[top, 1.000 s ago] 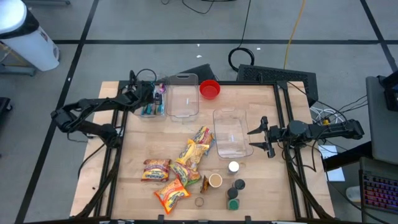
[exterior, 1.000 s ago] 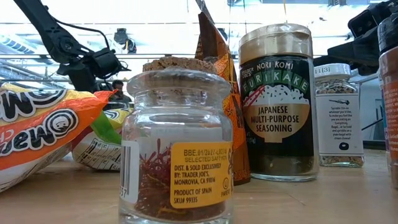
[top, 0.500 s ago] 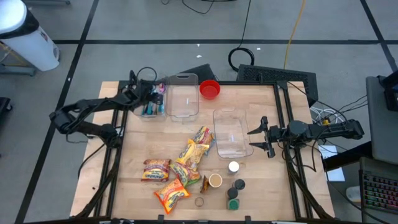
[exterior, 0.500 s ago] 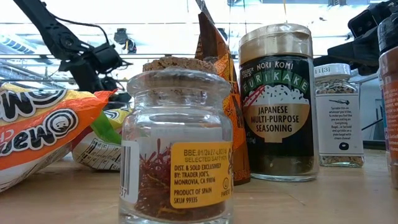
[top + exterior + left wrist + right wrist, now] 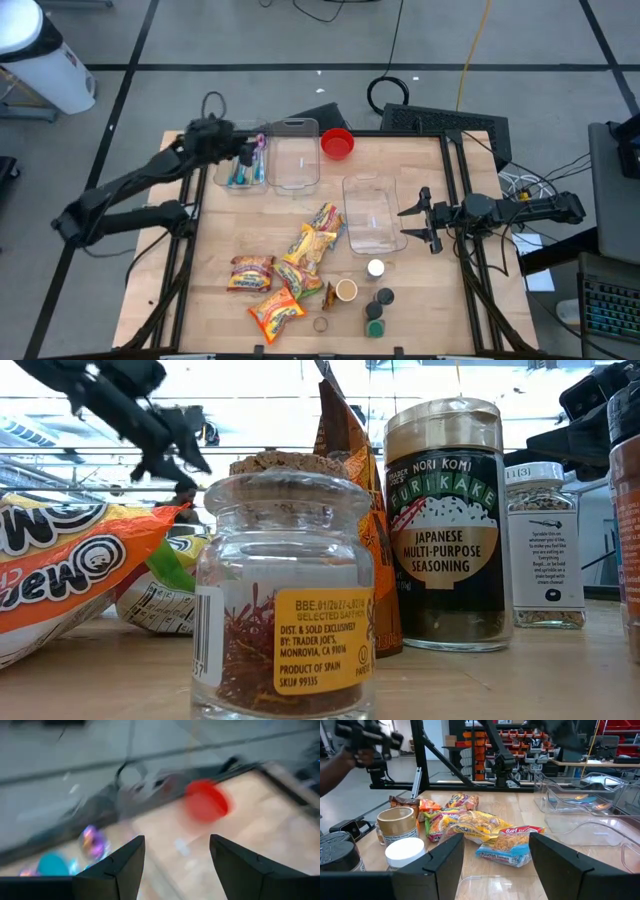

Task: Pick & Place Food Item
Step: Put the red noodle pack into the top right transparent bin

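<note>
— Food packets point(image 5: 300, 262) are lying crinkled mid-table; the left gripper point(image 5: 243, 151) is hanging open and empty above the small clear bin point(image 5: 244, 172) of bright items.

— Releasing there, I'd guess. The right gripper point(image 5: 420, 221) is waiting, fingers spread, beside the rigid clear tub point(image 5: 372, 212).

Taking the middle clear bin point(image 5: 294, 153) as landmark: a bin holding items point(image 5: 243, 163) lies just left; a bowl point(image 5: 337, 143) just right; another clear bin point(image 5: 372, 213) sits right and nearer; snack packets point(image 5: 290, 270) lie nearer; jars point(image 5: 366, 296) nearer still.
</note>
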Available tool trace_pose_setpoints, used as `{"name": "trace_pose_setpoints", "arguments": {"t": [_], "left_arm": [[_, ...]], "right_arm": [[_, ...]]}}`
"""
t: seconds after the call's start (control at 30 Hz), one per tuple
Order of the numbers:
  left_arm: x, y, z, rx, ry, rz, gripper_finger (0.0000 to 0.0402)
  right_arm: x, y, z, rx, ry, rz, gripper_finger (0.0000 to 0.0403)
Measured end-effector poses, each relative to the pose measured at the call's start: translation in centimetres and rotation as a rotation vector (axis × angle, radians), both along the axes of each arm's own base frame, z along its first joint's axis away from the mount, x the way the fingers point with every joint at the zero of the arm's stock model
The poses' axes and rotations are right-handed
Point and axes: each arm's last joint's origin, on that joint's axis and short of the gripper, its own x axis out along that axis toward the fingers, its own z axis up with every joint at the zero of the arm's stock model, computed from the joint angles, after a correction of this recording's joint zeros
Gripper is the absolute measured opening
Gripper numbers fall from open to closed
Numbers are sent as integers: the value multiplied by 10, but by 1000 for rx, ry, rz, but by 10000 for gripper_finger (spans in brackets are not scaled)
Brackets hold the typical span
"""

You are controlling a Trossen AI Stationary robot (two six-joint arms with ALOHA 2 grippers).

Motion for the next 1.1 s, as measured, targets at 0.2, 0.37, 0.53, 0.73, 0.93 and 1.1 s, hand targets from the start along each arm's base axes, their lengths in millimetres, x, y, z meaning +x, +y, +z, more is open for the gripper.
{"name": "trace_pose_setpoints", "arguments": {"t": [0.2,0.37,0.53,0.73,0.93,1.1], "left_arm": [[-17,-44,24,153,-113,-161,229],[-27,-70,24,235,-165,-301,230],[-31,-85,16,304,-202,-410,230],[-33,-96,6,353,-195,-504,230],[-25,-103,-14,371,-253,-602,230],[-15,-105,-45,307,-324,-628,230]], "right_arm": [[0,0,0,0,0,0,219],[0,0,0,0,0,0,217],[0,0,0,0,0,0,216],[0,0,0,0,0,0,219],[0,0,0,0,0,0,215],[0,0,0,0,0,0,219]]}}
